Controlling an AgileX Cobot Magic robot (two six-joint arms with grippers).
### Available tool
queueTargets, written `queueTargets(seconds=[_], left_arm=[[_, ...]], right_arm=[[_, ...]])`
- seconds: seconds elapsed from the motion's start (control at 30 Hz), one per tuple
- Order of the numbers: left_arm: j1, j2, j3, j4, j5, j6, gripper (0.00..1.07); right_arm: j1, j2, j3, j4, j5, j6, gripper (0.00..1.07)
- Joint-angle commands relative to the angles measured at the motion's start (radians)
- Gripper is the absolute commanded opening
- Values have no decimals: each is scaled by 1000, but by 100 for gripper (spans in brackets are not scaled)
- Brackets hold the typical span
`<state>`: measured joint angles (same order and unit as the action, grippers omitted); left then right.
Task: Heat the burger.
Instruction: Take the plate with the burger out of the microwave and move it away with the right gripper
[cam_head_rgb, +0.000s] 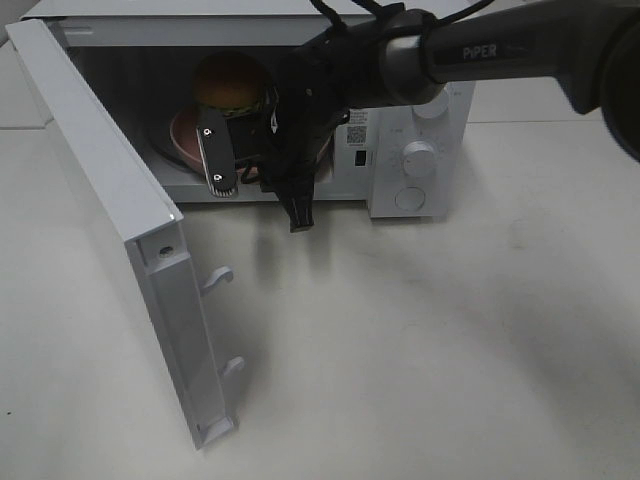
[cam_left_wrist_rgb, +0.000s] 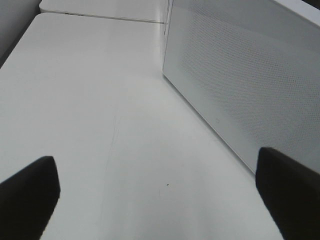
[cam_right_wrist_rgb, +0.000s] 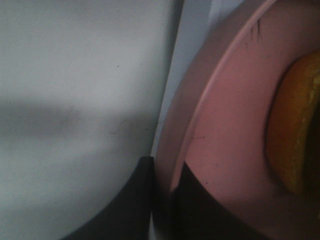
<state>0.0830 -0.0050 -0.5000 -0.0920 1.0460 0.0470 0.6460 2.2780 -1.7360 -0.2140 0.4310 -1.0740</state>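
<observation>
The burger (cam_head_rgb: 232, 85) sits on a round pink plate (cam_head_rgb: 182, 132) inside the open microwave (cam_head_rgb: 420, 157). My right gripper (cam_head_rgb: 245, 165) reaches into the oven's mouth from the right. In the right wrist view, the right gripper (cam_right_wrist_rgb: 162, 200) is shut on the pink plate's rim (cam_right_wrist_rgb: 210, 130), one dark finger on each side. The burger's yellow-orange edge (cam_right_wrist_rgb: 292, 140) shows close by. My left gripper (cam_left_wrist_rgb: 160, 200) stands open over bare table with nothing between its fingers (cam_left_wrist_rgb: 27, 195). It is out of the exterior high view.
The microwave door (cam_head_rgb: 110, 190) swings wide open toward the front left, its two latch hooks (cam_head_rgb: 218, 278) sticking out. In the left wrist view the door's perforated panel (cam_left_wrist_rgb: 240, 80) stands close to the left gripper. White table (cam_head_rgb: 420, 350) lies in front of the oven.
</observation>
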Motion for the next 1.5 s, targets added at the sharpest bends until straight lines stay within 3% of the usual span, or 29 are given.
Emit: queueTargets(seconds=[0.03, 0.6, 1.5], left_arm=[[-3, -20, 3, -2, -10, -1, 102], [-3, -20, 3, -2, -10, -1, 102], [-3, -20, 3, -2, -10, -1, 102]], right_arm=[[-2, -76, 103, -11, -70, -93, 0], [-2, -246, 417, -16, -306, -294, 0], [-2, -579, 796, -38, -457, -299, 0]])
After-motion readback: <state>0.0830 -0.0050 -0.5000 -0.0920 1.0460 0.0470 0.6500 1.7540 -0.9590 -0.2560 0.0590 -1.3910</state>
